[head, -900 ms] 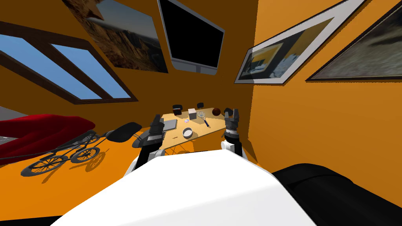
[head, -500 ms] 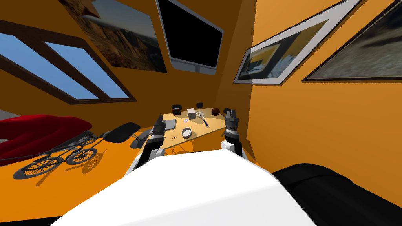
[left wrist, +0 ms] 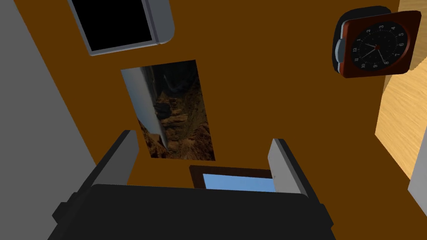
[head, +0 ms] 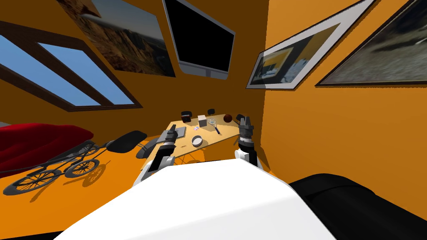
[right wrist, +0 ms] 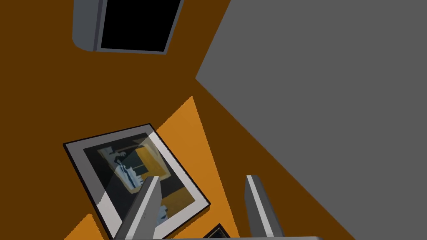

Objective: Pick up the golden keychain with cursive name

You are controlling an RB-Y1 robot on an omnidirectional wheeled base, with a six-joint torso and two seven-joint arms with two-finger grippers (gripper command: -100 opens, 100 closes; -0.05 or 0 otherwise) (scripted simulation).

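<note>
Our left claw (left wrist: 204, 143) and right claw (right wrist: 200, 180) both gape empty at one wooden worktop (head: 228, 133) holding one round white bowl (head: 197, 141).

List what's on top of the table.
On the table: a white bowl, a grey slab, a white box, a whisk, a brown ball, a clock. The keychain is perhaps the tiny mark near the bowl. The left pincer covers part of the grey slab.

1. The keychain (head: 182, 146) shows as a small, thin, dark mark; its colour and lettering are too small to make out.
2. It lies flat on the light wooden table (head: 227, 131).
3. It sits close to the table's near edge, toward the left side.
</note>
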